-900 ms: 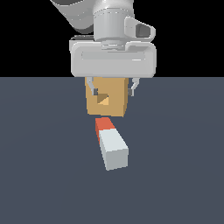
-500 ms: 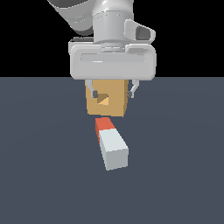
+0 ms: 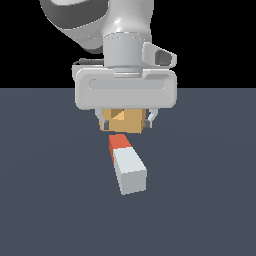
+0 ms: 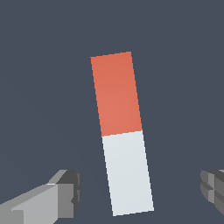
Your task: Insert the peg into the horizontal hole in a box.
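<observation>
On dark floor (image 3: pixel 45 200): peg (image 3: pixel 128 163), flat, red end toward box (image 3: pixel 123 121), apart from it. Above peg: gripper (image 3: pixel 127 120), spread wide, grasping nothing, fingers (image 4: pixel 65 188) either side. No readable writing.

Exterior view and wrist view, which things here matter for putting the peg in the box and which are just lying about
Part of the job:
- peg, lying flat on the floor, red end toward the box
- box, mostly hidden behind the tool
- tool, open above the peg, not touching it

Just lying about:
- nothing that shows; only the dark floor
</observation>
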Available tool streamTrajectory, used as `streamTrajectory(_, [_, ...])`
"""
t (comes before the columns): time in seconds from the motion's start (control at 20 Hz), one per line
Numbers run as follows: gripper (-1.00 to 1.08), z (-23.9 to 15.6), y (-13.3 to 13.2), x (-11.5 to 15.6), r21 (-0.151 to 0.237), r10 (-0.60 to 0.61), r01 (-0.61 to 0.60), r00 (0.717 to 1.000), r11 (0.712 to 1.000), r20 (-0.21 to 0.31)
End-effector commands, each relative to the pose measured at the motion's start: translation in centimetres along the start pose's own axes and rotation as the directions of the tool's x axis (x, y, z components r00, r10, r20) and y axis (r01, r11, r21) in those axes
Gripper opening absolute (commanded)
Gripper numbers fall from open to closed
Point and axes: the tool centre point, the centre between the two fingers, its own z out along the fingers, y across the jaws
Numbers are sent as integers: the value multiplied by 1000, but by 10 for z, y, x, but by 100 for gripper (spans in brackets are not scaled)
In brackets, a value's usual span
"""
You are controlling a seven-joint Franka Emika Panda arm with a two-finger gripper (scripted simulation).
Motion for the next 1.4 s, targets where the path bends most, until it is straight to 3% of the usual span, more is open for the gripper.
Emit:
streamTrajectory(0.0, [100,12,-2,-8,-1,-40,40,999,999,2])
streamTrajectory(0.5, [100,41,-2,-28,-5,-137,137,991,991,6])
streamTrajectory(1.0, [100,44,-1,-29,-5,-142,142,990,990,7])
streamTrajectory(1.35, [100,72,-2,-29,-5,-142,142,990,990,7])
